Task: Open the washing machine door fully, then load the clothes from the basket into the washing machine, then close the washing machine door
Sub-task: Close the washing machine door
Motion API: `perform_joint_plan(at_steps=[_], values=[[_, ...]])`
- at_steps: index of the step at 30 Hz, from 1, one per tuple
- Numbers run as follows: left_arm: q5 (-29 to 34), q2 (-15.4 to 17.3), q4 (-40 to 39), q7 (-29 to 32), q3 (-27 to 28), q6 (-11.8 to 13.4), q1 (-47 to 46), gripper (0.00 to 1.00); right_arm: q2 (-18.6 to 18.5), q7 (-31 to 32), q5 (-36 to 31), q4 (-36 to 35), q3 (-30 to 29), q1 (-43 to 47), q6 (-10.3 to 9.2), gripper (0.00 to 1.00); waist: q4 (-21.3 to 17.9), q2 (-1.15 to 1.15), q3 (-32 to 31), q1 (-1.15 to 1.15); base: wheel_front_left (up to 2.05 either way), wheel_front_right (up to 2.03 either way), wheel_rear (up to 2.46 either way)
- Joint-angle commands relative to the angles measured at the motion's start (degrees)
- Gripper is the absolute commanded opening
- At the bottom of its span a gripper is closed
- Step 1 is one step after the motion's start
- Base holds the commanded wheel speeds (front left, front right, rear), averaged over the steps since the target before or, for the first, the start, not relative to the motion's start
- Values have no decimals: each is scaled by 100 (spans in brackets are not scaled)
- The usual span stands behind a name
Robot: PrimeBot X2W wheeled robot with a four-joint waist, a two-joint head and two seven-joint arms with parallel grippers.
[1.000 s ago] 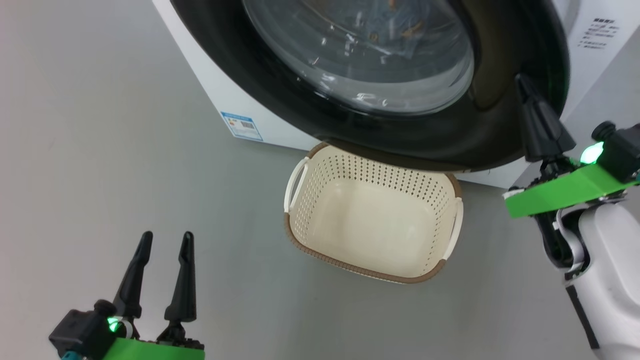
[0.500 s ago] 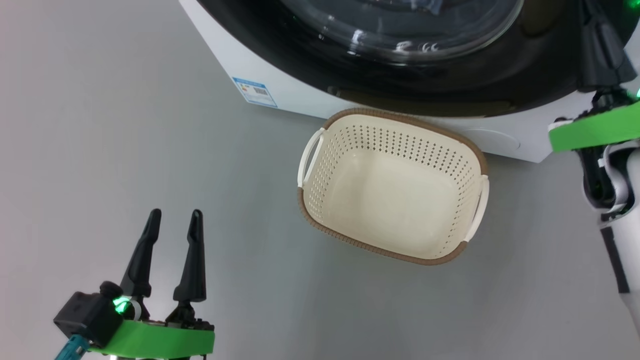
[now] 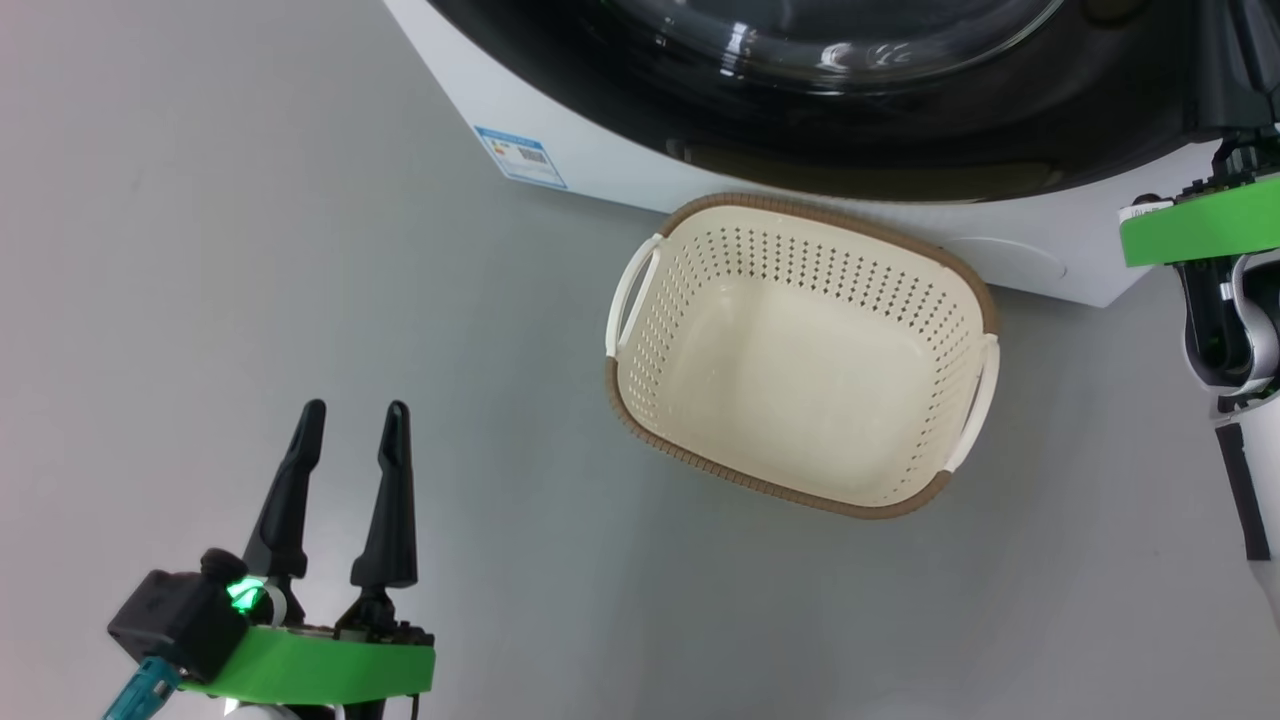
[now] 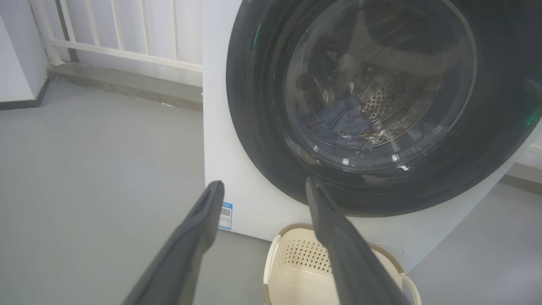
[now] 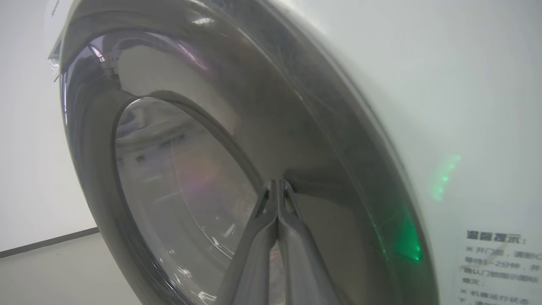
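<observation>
Presently: right tool [image 5: 277, 183], pressed together, tips at washing machine door [image 5: 262, 106]; left tool [image 3: 355, 408], spread, idle; basket [image 3: 800, 265], empty. Advice: push squarely near the rim until latched.

Grey floor [image 3: 200, 250], white railing [image 4: 127, 55]

- Left gripper [image 3: 355, 408]: two long, tapering matt-black fingers rising from a bright green bracket [image 3: 320, 665].
- A black camera block [image 3: 175, 620] carries a glowing green light; a teal plug [image 3: 140, 690] sits beneath it.
- Right gripper [image 5: 277, 183]: dark grey fingers, a matching green plate [image 3: 1200, 230], and a glossy white forearm [image 3: 1262, 480] with a black stripe.
</observation>
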Motion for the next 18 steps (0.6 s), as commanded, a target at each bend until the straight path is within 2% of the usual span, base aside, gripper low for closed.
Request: perform_joint_plan(at_steps=[1,11,12,14,15,17,18], values=[[58,132,-114,-37,220,3,-91,100,-5,-7,-63,-138,49,21,-49,0,-49,0,-81,0,0,0,0],[59,294,65,-37,332,3,108,100,187,-7,47,-172,523,725,-49,0,-300,0,-622,0,0,0,0],[64,315,85,-37,350,3,138,100,217,-7,54,-175,561,804,-49,16,-334,0,-693,0,0,0,0],[74,360,122,-37,391,3,206,100,282,-7,73,-181,641,966,-49,41,-409,0,-830,0,0,0,0],[80,383,139,-37,412,3,242,100,310,-7,81,-190,683,1048,-49,46,-447,0,-898,0,0,0,0],[93,432,170,-37,444,3,315,100,359,-7,119,-223,783,1215,-49,83,-516,0,-1031,0,0,0,0],[95,457,181,-37,460,3,350,100,373,-7,142,-245,823,1299,-49,96,-551,0,-1091,0,0,0,0]])
